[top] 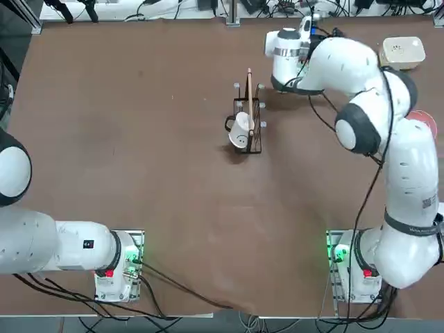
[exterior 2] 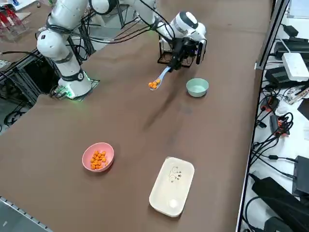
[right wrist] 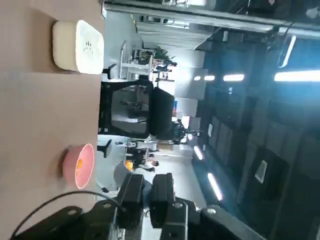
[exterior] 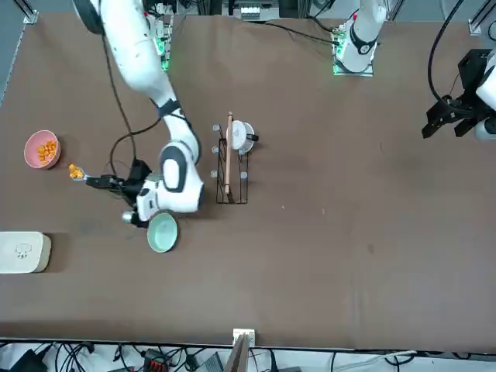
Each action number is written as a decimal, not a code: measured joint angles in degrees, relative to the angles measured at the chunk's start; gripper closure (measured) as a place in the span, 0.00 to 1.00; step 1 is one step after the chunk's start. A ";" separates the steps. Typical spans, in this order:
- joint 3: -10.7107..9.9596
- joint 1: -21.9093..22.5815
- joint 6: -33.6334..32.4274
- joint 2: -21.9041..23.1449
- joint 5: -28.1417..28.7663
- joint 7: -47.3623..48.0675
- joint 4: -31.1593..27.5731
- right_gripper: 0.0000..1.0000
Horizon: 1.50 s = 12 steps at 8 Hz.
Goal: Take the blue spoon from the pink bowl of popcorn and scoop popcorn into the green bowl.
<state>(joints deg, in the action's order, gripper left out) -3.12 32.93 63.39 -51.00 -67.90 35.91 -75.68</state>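
Observation:
My right gripper is shut on the thin handle of the blue spoon, holding it in the air above the table. The spoon's bowl carries a heap of orange popcorn. In the front view the loaded spoon hangs between the pink bowl and the green bowl, with the gripper just beside the green bowl. More popcorn lies in the pink bowl. The green bowl looks empty. The wrist view shows the gripper and the pink bowl beyond it.
A cream rounded-square container lies near the pink bowl. A black wire rack with a white mug stands mid-table, close behind the gripper. My right arm covers the green bowl in the top view.

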 joint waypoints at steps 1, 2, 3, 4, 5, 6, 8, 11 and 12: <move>-0.06 1.18 -0.57 -0.50 -0.51 -0.78 1.47 0.89; -0.05 1.95 -0.74 -0.53 -0.53 -1.08 3.19 0.89; -0.01 2.43 -0.75 -0.57 -0.26 -1.55 5.18 0.89; 0.09 2.86 -0.73 -0.80 0.15 -1.90 6.83 0.89; 0.21 3.55 -0.69 -1.46 0.40 -2.10 8.10 0.89; 0.47 4.53 -0.69 -2.39 1.38 -2.13 9.23 0.89; 1.89 6.05 -0.73 -3.54 3.62 -2.13 11.88 0.89; 2.77 8.98 -0.74 -3.61 4.15 -2.13 13.85 0.89; 2.85 9.45 -0.59 -3.62 4.44 -2.13 14.56 0.89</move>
<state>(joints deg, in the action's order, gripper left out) -0.26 42.38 62.80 -54.61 -63.46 33.78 -61.12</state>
